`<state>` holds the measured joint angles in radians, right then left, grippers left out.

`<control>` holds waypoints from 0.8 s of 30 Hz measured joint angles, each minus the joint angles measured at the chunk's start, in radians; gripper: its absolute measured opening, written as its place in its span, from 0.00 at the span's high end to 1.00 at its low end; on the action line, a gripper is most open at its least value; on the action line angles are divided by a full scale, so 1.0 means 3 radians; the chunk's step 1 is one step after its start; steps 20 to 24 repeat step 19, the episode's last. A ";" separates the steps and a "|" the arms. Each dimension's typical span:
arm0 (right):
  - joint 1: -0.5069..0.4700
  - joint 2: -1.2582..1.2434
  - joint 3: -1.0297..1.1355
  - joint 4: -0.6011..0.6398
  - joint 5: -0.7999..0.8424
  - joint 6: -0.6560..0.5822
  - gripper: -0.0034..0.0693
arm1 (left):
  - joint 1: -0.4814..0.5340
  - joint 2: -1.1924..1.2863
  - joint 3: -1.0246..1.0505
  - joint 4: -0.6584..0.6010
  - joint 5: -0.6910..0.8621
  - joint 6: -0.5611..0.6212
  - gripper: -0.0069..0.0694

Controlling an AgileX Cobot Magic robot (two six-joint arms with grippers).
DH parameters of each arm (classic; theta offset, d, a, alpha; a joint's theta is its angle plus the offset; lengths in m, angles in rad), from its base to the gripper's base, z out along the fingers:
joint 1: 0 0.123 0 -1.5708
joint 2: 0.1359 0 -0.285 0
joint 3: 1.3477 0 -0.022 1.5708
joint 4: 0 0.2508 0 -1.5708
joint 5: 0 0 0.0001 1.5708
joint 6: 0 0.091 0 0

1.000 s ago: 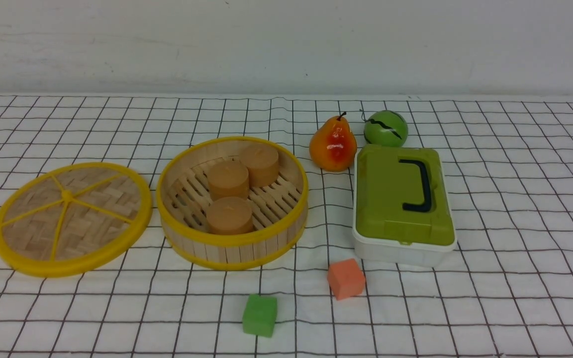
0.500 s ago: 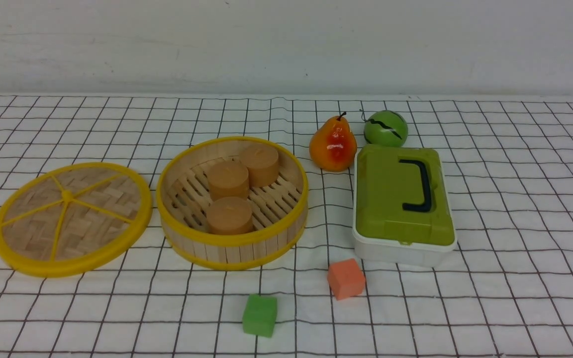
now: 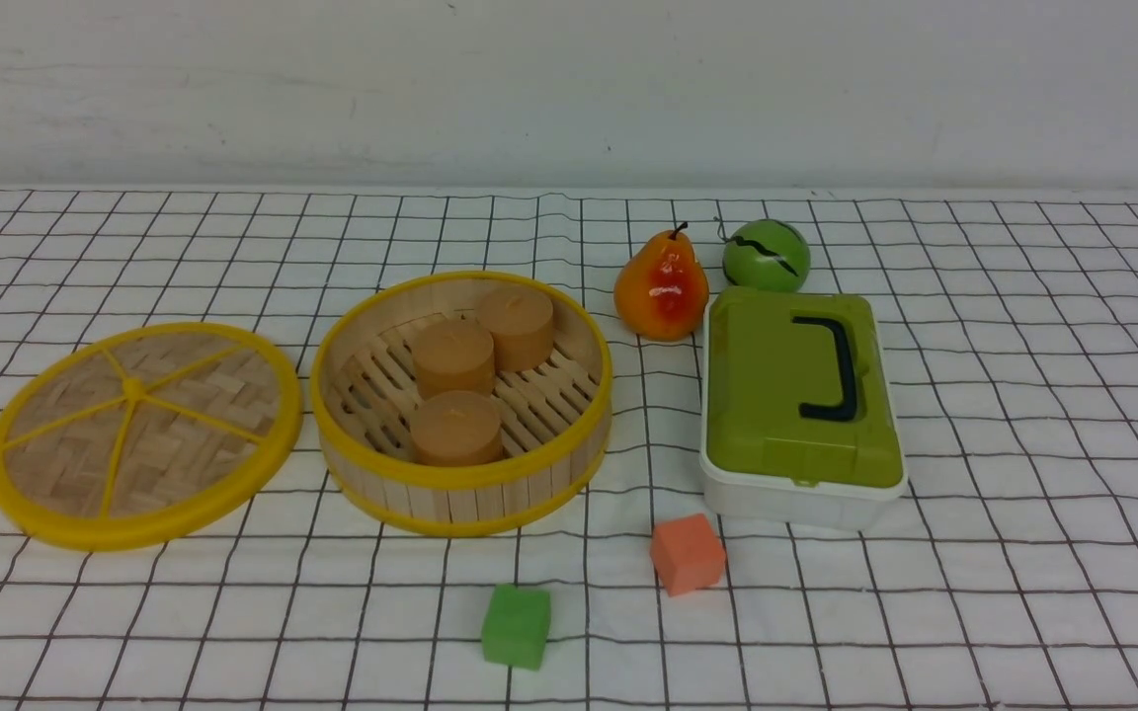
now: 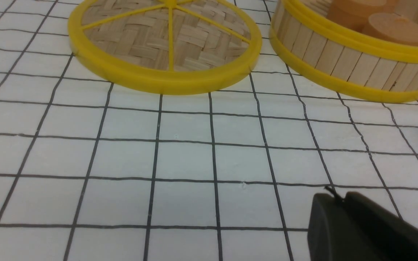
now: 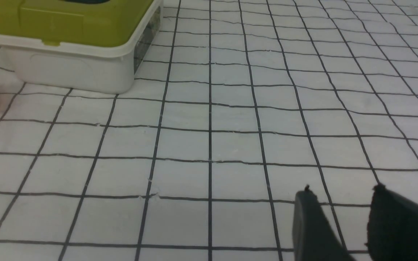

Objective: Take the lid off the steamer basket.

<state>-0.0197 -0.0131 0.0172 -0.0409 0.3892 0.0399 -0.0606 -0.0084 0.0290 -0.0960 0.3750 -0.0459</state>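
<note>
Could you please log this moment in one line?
lid: off, on table | steamer basket: uncovered | left gripper: empty | right gripper: empty

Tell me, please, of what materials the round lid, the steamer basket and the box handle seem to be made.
Round lid: looks like matte woven bamboo, by its crossing strips; the smooth yellow rim may be plastic or painted wood.
Steamer basket: probably bamboo or wood, unpolished, by the grained upright slats.
Box handle: likely black plastic, smooth; coated metal is possible.
</note>
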 joint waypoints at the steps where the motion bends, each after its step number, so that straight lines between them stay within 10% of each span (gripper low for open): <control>1: 0.0000 0.0000 0.0000 0.0000 0.0000 0.0000 0.62 | 0.0000 0.0000 0.0000 0.0000 0.0000 0.0000 0.86; 24: 0.0000 0.0000 0.0000 0.0000 0.0000 0.0000 0.62 | 0.0000 0.0000 0.0000 0.0000 0.0000 0.0000 0.84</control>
